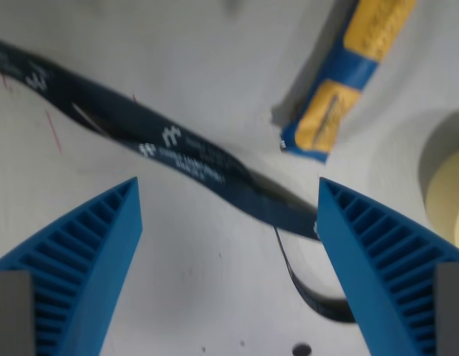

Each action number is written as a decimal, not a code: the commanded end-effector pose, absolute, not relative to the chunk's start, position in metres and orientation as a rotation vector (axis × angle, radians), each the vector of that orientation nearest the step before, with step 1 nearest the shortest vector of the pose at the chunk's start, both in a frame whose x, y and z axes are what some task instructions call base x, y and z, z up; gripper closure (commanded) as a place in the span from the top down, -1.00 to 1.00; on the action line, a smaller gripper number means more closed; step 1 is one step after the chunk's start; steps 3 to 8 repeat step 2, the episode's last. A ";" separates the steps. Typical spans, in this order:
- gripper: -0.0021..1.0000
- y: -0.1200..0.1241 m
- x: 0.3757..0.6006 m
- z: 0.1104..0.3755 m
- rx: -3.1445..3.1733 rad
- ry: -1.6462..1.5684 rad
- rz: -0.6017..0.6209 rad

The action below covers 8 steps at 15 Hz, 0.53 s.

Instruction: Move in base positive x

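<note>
Wrist view is all I have, and it says little about progress: the task is a plain shift along base positive x, with no object of its own, and a single blurred picture gives me no reference for how much of that travel is done or left. I judge only that I am above the white table (214, 44), carrying nothing.

My gripper (228, 194) stands wide open. The two blue ribbed fingers (81, 252) splay apart toward the lower corners of the picture, with bare table between them. Nothing is clamped.

A dark blue lanyard (177, 152) with white print runs diagonally beyond my fingertips, from the wrist view's upper left down toward the finger on the wrist view's right, where it passes behind or against that finger's inner edge; I cannot tell whether it touches. A thinner loop of it curls back beside that same finger.

Further out, beyond the right-hand finger, lies a yellow and blue packet (348, 70), well apart from me. A pale roll of tape (448, 185) sits at the wrist view's right edge.
</note>
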State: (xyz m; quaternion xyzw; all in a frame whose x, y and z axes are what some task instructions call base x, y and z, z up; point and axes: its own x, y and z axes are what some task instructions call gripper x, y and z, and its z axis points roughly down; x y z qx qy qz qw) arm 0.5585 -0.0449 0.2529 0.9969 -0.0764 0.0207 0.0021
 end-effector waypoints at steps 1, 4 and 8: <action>1.00 -0.041 0.579 0.253 3.128 -0.268 -0.005; 1.00 -0.041 0.584 0.253 3.128 -0.268 -0.005; 1.00 -0.041 0.584 0.253 3.128 -0.268 -0.005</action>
